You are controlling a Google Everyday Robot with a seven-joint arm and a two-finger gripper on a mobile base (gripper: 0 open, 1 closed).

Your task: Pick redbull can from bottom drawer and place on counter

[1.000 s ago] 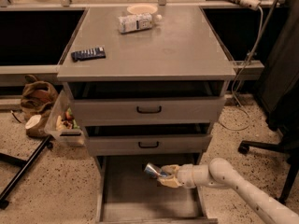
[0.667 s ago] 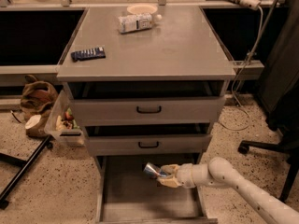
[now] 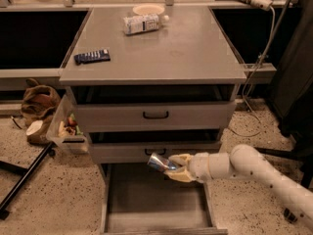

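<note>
The redbull can (image 3: 159,163), slim, silver and blue, is held on its side by my gripper (image 3: 175,168), which is shut on it. The pale arm comes in from the lower right. Can and gripper hang above the open bottom drawer (image 3: 154,202), just in front of the middle drawer's handle. The bottom drawer's grey floor shows nothing else in it. The counter (image 3: 181,48) is the wide grey top of the cabinet, well above the gripper.
A white labelled bottle (image 3: 143,23) lies at the counter's back beside a pale dish (image 3: 148,9). A dark blue remote-like bar (image 3: 92,57) lies at the counter's left edge. A clear bin (image 3: 68,129) and brown bag (image 3: 38,102) sit left of the cabinet.
The gripper and the can have risen from low in the bottom drawer to the middle drawer's handle.
</note>
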